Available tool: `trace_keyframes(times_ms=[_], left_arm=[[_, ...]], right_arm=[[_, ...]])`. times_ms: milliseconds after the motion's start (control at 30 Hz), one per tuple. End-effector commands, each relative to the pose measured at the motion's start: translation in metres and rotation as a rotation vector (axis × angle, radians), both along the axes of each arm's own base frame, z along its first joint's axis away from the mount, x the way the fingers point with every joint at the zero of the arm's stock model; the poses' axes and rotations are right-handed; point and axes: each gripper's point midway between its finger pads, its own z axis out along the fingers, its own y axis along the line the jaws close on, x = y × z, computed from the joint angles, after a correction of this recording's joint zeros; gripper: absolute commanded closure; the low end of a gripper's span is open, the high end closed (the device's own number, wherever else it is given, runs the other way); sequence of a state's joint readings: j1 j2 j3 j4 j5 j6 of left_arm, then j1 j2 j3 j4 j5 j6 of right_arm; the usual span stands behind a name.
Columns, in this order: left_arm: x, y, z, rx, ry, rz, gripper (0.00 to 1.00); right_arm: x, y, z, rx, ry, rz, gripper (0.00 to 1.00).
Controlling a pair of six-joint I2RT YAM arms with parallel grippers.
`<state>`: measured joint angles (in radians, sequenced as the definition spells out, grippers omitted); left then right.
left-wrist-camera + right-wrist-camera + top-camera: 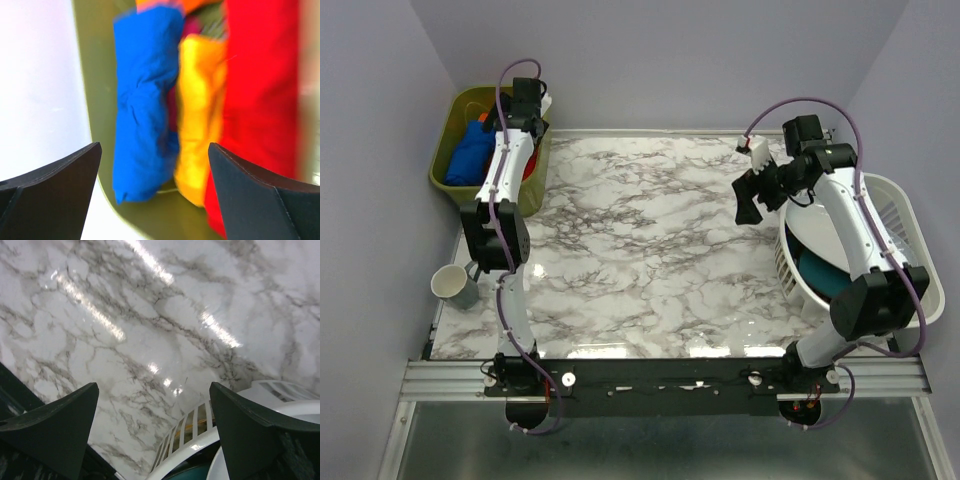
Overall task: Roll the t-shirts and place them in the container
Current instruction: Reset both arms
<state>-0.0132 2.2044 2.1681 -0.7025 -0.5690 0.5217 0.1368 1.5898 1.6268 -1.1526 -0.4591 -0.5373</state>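
T-shirts: 4 colours are easy to make out, all inside the olive bin (455, 105).
Blue t-shirt (142, 100): a long bundle lying along the bin's wall.
Yellow t-shirt (200, 115): touching the blue one on the side away from that wall.
Red t-shirt (260, 100): next past the yellow, deeper into the bin.
Orange t-shirt (167, 4): only an edge shows, at the far end of the blue bundle.
Pink sliver (171, 107): dark pink in the gap between blue and yellow; too little shows to tell its shape.
Olive bin: just beside the far left corner of the marble counter (650, 250).
Left arm (500, 190): stretched out over the bin. The left jaws hang above the shirts, spread wide with nothing gripped; blue and yellow show in the gap.
Left wrist view: blurred, so the folds cannot be read.
Right arm (860, 220): across the counter from the bin, well apart from it. The right jaws are spread wide and hold nothing, over bare marble.
White basket (910, 215): at the counter edge opposite the bin, with a teal dish (817, 272) inside.
Mug (450, 285): 1, on the near side of the bin, on the counter's left edge.
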Motion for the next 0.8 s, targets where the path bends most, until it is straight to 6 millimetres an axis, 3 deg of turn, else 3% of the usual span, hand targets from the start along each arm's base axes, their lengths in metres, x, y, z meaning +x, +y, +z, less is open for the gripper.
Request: trace_keyframes(times_ms=[0,67,167,200,233,267,300,333,400,467,600,767], left_arm=[[-0.025,-0.122,0.099,-0.249,-0.203,-0.279,0.01],[-0.036,-0.158,0.109,-0.376,-0.233,-0.36,0.01],[-0.066,-0.21,0.119,-0.574,-0.229,-0.505,0.01],[-0.08,-0.223,0.122,-0.652,-0.224,-0.539,0.01],[-0.088,-0.236,0.122,-0.697,-0.214,-0.578,0.01],[-0.097,-0.249,0.123,-0.754,-0.2,-0.623,0.01],[-0.106,-0.254,0.124,-0.795,-0.208,-0.619,0.01],[-0.111,-0.257,0.125,-0.814,-0.204,-0.632,0.01],[-0.121,-0.264,0.125,-0.841,-0.19,-0.66,0.01],[-0.123,-0.264,0.122,-0.836,-0.177,-0.66,0.01],[-0.122,-0.26,0.117,-0.816,-0.169,-0.638,0.01],[-0.118,-0.265,0.118,-0.837,-0.179,-0.646,0.01]], right_arm=[[0.038,0.007,0.094,0.101,-0.331,-0.115,0.0],[0.037,0.013,0.115,0.159,-0.38,-0.123,0.0],[0.051,0.01,0.136,0.251,-0.476,-0.268,0.0],[0.049,0.01,0.137,0.277,-0.473,-0.304,0.0],[0.047,0.01,0.122,0.276,-0.446,-0.315,0.0],[0.039,0.012,0.126,0.295,-0.459,-0.303,0.0],[0.037,0.013,0.124,0.304,-0.462,-0.297,0.0],[0.032,0.015,0.107,0.303,-0.424,-0.293,0.0],[0.017,0.018,0.111,0.333,-0.442,-0.271,0.0],[0.005,0.022,0.102,0.359,-0.417,-0.247,0.0],[-0.01,0.028,0.103,0.397,-0.406,-0.22,0.0],[-0.005,0.028,0.108,0.396,-0.402,-0.233,0.0]])
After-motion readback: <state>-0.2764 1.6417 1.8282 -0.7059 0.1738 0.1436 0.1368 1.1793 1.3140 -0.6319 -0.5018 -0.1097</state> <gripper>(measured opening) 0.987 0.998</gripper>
